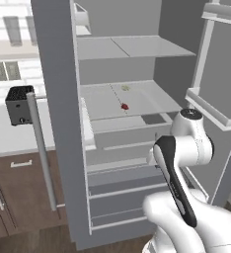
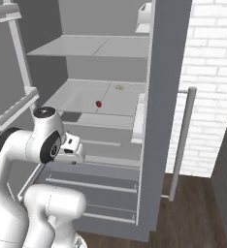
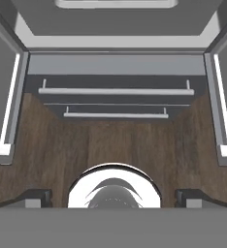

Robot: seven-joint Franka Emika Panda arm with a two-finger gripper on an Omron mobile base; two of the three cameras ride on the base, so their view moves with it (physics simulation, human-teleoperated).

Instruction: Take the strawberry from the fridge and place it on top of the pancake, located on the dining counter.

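Brown wooden cabinets [image 1: 9, 197] and a dark toaster [image 1: 19, 105] on the pale table [image 1: 9, 136] stood at the left. Beside them the fridge [image 1: 56, 99] was wide open, and the strawberry [image 1: 124, 106] lay on its middle shelf [image 1: 102, 101], near a pale speck [image 1: 125, 88]. Further right, the gripper [image 3: 113, 196] pointed down at the wooden floor [image 3: 52, 145], fingers spread fully, holding nothing.

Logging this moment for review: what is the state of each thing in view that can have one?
fridge: both doors open, shelves exposed.
strawberry: lying on the middle shelf, untouched.
fridge drawers: shut.
hand: open, empty, pointing down at the floor before the fridge.
toaster: sitting on the counter, left of the fridge.
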